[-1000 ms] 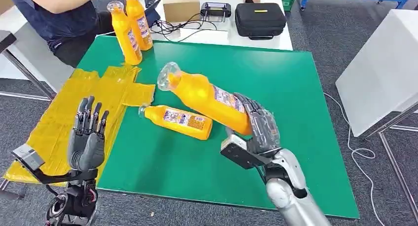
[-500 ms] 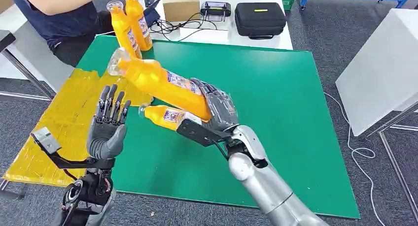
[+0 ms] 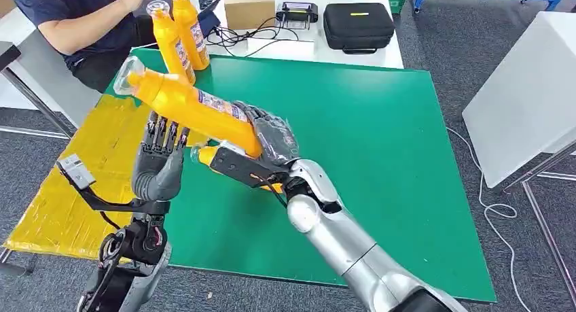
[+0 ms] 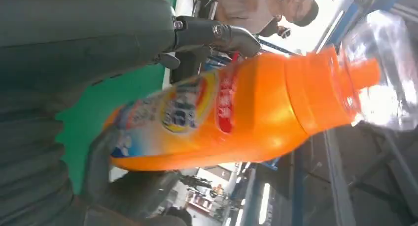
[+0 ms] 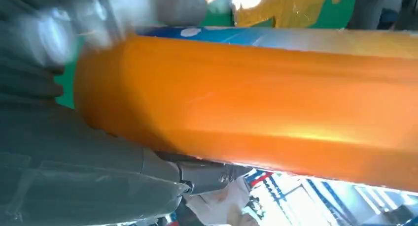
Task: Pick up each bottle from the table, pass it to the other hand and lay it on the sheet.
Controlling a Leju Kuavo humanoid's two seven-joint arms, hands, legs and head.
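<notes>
My right hand point(image 3: 272, 139) grips an orange bottle point(image 3: 193, 107) by its lower body and holds it tilted in the air, its clear cap point(image 3: 129, 74) pointing to the far left over the table's left side. In the right wrist view the bottle point(image 5: 271, 113) lies across my right hand point(image 5: 74, 162). My left hand point(image 3: 159, 164) stands upright and open just under the bottle's middle, fingers spread; whether they touch it I cannot tell. The left wrist view has the bottle point(image 4: 236, 113) right in front of my left hand point(image 4: 49, 137). A second orange bottle point(image 3: 214, 156) lies on the green table point(image 3: 380, 142), partly hidden by my right hand.
The yellow sheet point(image 3: 75, 176) covers the table's left edge. Two more orange bottles point(image 3: 178, 37) stand at the far left corner, beside a seated person point(image 3: 81, 20). A cardboard box point(image 3: 248, 6), cables and a black case point(image 3: 358, 26) lie on the white table behind.
My right hand has carried the bottle up and to the left, off the table's middle. My left hand has risen and moved right to meet it.
</notes>
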